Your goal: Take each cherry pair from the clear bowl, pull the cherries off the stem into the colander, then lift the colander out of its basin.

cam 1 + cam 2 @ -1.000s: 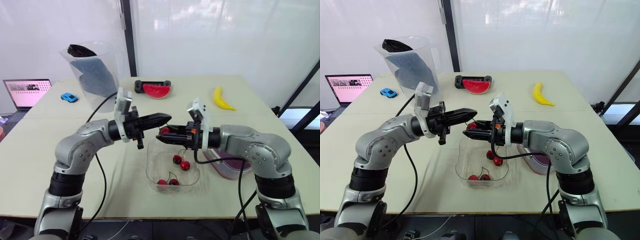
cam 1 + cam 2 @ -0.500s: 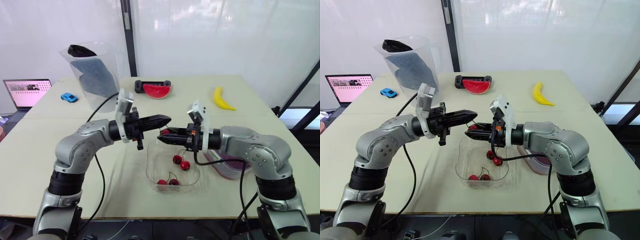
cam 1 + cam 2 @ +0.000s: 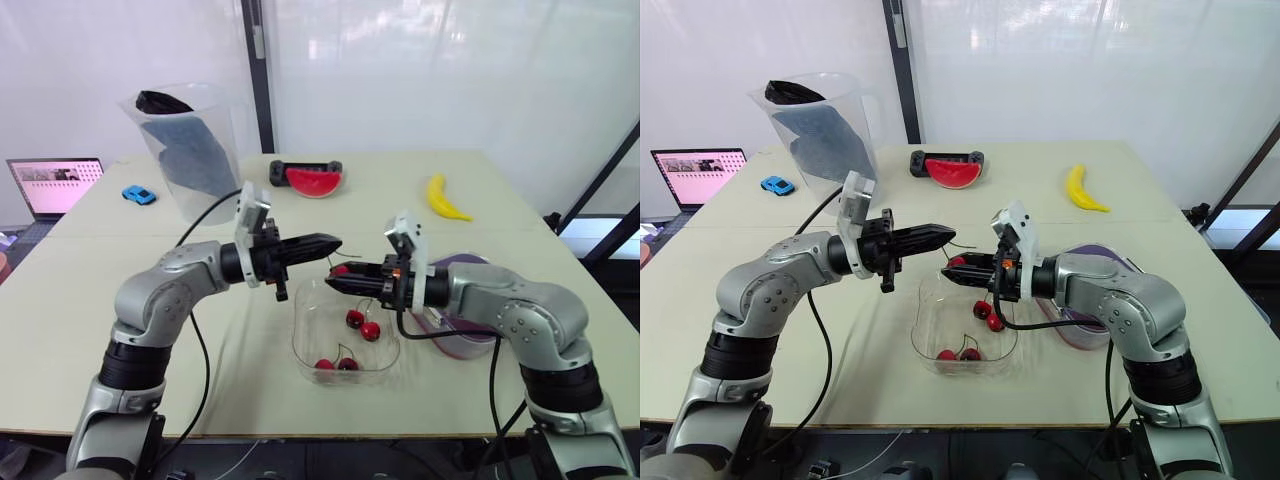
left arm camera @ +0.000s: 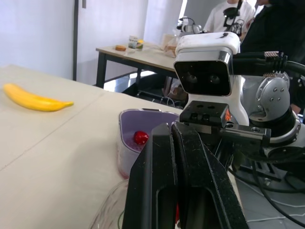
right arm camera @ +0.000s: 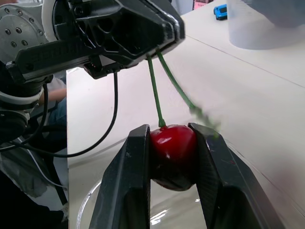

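**Nearly parted: one cherry pinched, its stem held**

So the cherry (image 5: 171, 152) sits clamped between the jaws of the right gripper (image 3: 336, 285), gripped across its widest part. Its green stem (image 5: 153, 90) runs straight up into the left gripper (image 3: 335, 243), whose jaws are pressed together on the stem's top end. A second green branch drops from the same pinch past the right gripper (its lower end is too blurred to say what hangs there). The cherry is held in the air over the far rim of the clear bowl (image 3: 298, 340). It is not yet over the colander (image 3: 470, 335), which lies just beside the bowl on the robot's right and already has a loose cherry (image 4: 140, 137) in it.

The fruit looks light, with a smooth skin likely to slip and soft flesh that too hard a squeeze would bruise. A hold across the middle, as now, seems the safest. The stem is thin and wiry, so it is best held close to its top and pulled along its own line. A sideways tug would more likely slide it out of the pinch.

Inside the bowl lie a nearer cherry pair (image 3: 336, 363) and a farther cherry pair (image 3: 362, 324). Well beyond are a watermelon slice (image 3: 313, 180), a banana (image 3: 445, 198) and a tall clear jug (image 3: 190, 140).
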You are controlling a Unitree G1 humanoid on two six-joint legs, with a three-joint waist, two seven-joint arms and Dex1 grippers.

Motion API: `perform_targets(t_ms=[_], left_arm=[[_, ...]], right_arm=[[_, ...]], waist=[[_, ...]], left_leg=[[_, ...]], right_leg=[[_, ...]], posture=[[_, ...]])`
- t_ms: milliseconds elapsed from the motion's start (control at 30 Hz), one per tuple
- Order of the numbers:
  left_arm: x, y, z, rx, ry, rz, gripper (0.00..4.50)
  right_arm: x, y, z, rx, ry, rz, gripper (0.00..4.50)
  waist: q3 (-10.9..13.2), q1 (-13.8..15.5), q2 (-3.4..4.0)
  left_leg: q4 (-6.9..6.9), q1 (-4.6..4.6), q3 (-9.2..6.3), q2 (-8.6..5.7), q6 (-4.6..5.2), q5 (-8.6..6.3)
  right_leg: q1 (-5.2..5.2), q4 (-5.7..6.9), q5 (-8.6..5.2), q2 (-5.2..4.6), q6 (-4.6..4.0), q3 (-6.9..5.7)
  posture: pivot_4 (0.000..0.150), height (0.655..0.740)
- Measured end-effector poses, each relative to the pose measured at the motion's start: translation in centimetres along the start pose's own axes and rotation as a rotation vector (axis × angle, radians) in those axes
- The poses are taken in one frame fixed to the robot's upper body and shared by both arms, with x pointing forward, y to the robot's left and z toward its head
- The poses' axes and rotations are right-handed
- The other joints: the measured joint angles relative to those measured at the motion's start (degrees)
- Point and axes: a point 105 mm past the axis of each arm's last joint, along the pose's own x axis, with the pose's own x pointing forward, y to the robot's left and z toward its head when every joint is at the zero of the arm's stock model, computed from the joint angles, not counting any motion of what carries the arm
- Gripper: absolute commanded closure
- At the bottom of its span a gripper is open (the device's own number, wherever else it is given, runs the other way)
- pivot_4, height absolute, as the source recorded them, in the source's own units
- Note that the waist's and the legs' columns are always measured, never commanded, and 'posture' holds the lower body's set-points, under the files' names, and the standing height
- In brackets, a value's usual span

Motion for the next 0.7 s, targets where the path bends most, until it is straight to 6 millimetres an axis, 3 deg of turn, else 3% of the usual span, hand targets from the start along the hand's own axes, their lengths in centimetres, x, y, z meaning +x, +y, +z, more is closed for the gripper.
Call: perform_targets(t_ms=[133,233,300,533,700], left_arm=[[0.2,-0.1,-0.2,-0.007,0.003,-0.006,4.5],[-0.1,0.1,0.5,0.013,-0.021,0.009,4.5],[-0.2,0.1,0.6,0.015,-0.024,0.01,4.5],[-0.1,0.1,0.6,0.013,-0.026,0.009,4.5],[-0.1,0.1,0.6,0.014,-0.027,0.007,4.5]], right_arm=[[-0.3,-0.1,-0.3,0.004,0.013,-0.001,3.66],[-0.6,-0.7,-2.7,0.064,0.101,-0.029,3.66],[-0.6,-0.8,-3.2,0.077,0.117,-0.034,3.66],[-0.7,-1.0,-3.0,0.067,0.115,-0.039,3.66],[-1.0,-0.8,-1.3,0.038,0.071,-0.015,3.66]], waist=[[0.0,-0.1,0.0],[0.0,0.0,0.0],[0.0,0.0,0.0],[0.0,0.0,0.0],[0.0,0.0,0.0]], left_leg=[[0.0,0.0,0.0,0.0,0.0,0.0],[0.0,0.0,0.02,0.0,0.0,0.0],[0.0,0.0,0.01,-0.01,0.01,0.0],[0.0,0.0,0.0,0.0,0.01,0.0],[0.0,0.0,0.0,0.0,0.0,0.0]], right_leg=[[-0.01,0.0,0.0,0.01,0.0,0.0],[0.01,-0.01,0.0,-0.01,0.0,0.0],[0.0,-0.01,0.0,-0.01,0.0,0.0],[0.01,-0.01,0.0,0.01,0.0,0.0],[0.01,-0.01,0.0,0.01,0.0,0.0]], posture=[[0.15,0.74],[0.15,0.74],[0.15,0.74],[0.15,0.74],[0.15,0.74]])
